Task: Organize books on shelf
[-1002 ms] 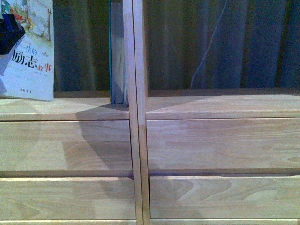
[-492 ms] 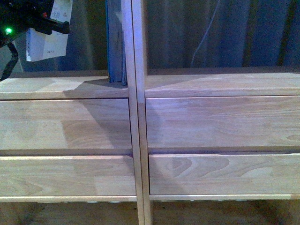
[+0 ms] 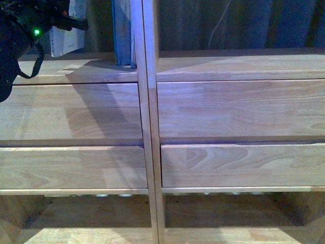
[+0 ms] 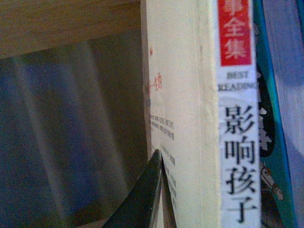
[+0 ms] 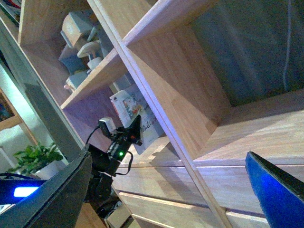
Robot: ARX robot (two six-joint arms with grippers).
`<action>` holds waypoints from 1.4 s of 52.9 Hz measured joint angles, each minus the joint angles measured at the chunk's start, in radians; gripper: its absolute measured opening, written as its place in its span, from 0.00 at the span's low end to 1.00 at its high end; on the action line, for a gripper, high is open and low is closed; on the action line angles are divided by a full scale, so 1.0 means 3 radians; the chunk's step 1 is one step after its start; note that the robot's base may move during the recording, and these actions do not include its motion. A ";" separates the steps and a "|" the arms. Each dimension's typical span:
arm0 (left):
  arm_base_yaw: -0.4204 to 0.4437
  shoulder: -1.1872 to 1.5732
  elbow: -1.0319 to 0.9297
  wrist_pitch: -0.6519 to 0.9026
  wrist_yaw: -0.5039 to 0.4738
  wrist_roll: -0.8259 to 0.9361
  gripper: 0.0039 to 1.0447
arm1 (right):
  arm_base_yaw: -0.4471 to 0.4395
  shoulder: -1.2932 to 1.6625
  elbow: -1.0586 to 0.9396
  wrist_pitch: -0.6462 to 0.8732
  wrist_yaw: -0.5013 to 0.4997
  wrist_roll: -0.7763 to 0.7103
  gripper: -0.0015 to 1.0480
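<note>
Paperback (image 3: 66,43), thick, fairly heavy and probably stiff, hangs clamped in the left tool (image 3: 71,21) inside the shelf's (image 3: 228,112) open compartment left of the teal-edged book (image 3: 124,35), best held near its stiffer spine; the right tool (image 5: 168,156) gapes empty.

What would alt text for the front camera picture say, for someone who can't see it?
The dark left gripper at upper left holds a white paperback inside a light-wood shelf. A thin teal-edged book stands upright against the central divider, above four plain drawer fronts.
</note>
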 joint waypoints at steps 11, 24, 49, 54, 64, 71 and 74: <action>0.0000 0.0177 0.0221 -0.0070 0.0018 -0.0009 0.15 | 0.0081 -0.0069 -0.0071 -0.0032 0.0036 -0.0004 0.93; -0.0043 0.0387 0.0502 -0.0161 0.0005 -0.0011 0.15 | 0.0150 -0.0118 -0.0127 -0.0120 0.0108 -0.0036 0.93; -0.0069 0.0671 0.0872 -0.0333 0.0069 -0.0019 0.15 | 0.0286 -0.0128 -0.0127 -0.0235 0.0230 -0.0092 0.93; -0.0078 0.0720 0.0950 -0.0365 0.0089 -0.0020 0.15 | 0.0322 -0.0118 -0.0127 -0.0251 0.0258 -0.0128 0.93; -0.0084 0.0792 0.1097 -0.0449 0.0093 -0.0037 0.15 | 0.0403 -0.0066 -0.0127 -0.0275 0.0331 -0.0167 0.93; -0.0090 0.0819 0.1165 -0.0556 0.0095 -0.0075 0.21 | 0.0446 -0.0038 -0.0127 -0.0275 0.0367 -0.0201 0.93; -0.0093 0.0819 0.1166 -0.0603 0.0098 -0.0088 0.31 | 0.0454 -0.0031 -0.0127 -0.0275 0.0375 -0.0206 0.93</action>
